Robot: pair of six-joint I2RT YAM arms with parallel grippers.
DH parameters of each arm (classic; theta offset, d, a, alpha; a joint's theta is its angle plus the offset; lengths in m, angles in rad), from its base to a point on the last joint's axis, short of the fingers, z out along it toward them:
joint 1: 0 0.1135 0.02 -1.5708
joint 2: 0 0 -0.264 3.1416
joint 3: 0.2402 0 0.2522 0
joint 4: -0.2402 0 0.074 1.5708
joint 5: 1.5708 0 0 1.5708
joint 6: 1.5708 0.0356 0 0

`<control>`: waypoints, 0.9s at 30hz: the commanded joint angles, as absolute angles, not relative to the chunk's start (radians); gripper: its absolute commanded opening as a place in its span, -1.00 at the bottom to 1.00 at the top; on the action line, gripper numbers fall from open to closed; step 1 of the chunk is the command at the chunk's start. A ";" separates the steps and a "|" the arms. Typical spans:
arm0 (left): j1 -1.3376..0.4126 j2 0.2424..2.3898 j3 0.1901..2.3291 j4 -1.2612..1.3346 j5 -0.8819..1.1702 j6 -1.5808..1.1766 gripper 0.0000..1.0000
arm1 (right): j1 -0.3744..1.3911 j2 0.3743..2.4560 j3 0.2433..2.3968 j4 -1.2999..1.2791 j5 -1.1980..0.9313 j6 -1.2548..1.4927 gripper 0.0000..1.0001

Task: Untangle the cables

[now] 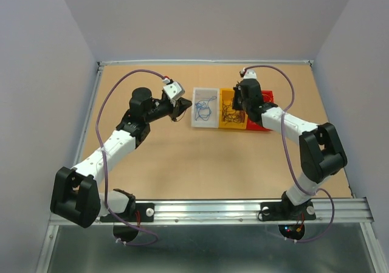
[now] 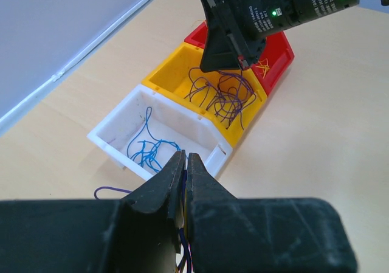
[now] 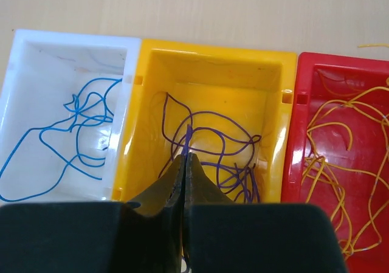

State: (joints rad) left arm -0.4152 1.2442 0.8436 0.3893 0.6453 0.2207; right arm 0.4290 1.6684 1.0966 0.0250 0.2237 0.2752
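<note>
Right gripper (image 3: 184,158) hung over the yellow bin (image 3: 213,48), its jaws pressed together on a purple cable (image 3: 188,136) that rose straight from the heap to the tips. Left gripper (image 2: 185,161) hovered by the near wall of the white bin (image 3: 73,39), with its jaws almost closed and pinching strands (image 2: 184,177) in the slit between them. These strands looked dark blue near the tips and orange and purple lower down. A purple loop (image 2: 109,191) hung in the air just beside that gripper; whether it joined the pinched strands could not be told.

The cables were sorted by colour into three bins standing in a touching row. The white bin held blue cables (image 3: 79,127), the yellow one a tangle of purple cables (image 3: 225,163), and the red bin (image 3: 340,57) curly orange cables (image 3: 340,157). One orange strand (image 3: 372,45) lay outside, past the red bin's far rim.

White print ran along the black housing (image 2: 273,11) of the right arm, too small to read, next to small green lights.

The bins were glossy plastic, rectangular and open-topped, with thick rims. The cables were hair-thin and wavy. Both pairs of fingers were matte black, wedge-shaped and scuffed. The table was a smooth tan board.
</note>
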 commanded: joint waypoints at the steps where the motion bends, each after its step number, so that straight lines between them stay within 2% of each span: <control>1: -0.425 1.215 0.862 0.414 0.653 0.236 -0.71 | 0.423 1.718 1.140 0.032 0.195 0.298 -0.99; 5: -0.426 1.216 0.864 0.408 0.658 0.241 -0.71 | 0.423 1.897 1.265 -0.029 0.178 0.302 -0.99; 9: -0.428 1.212 0.864 0.407 0.660 0.241 -0.71 | 0.423 1.976 1.328 -0.099 0.236 0.307 -0.97; 12: -0.428 1.206 0.862 0.407 0.666 0.241 -0.71 | 0.423 1.961 1.327 -0.101 0.230 0.311 -0.69; 13: -0.428 1.204 0.862 0.407 0.669 0.239 -0.71 | 0.425 1.927 1.313 -0.091 0.219 0.311 -0.50; 17: -0.430 1.193 0.864 0.400 0.678 0.241 -0.71 | 0.437 1.803 1.249 -0.034 0.195 0.305 -0.16; 18: -0.428 1.192 0.865 0.399 0.683 0.239 -0.71 | 0.442 1.777 1.233 -0.020 0.187 0.304 0.00; 20: -0.428 1.186 0.868 0.390 0.701 0.244 -0.71 | 0.455 1.693 1.171 -0.002 0.155 0.292 0.13; 21: -0.429 1.184 0.870 0.387 0.725 0.247 -0.71 | 0.460 1.662 1.148 0.044 0.144 0.287 0.31; 24: -0.430 1.178 0.871 0.382 0.755 0.247 -0.71 | 0.477 1.579 1.082 0.069 0.092 0.261 0.48; 27: -0.430 1.180 0.873 0.377 0.778 0.245 -0.70 | 0.491 1.510 1.019 0.107 0.006 0.223 0.57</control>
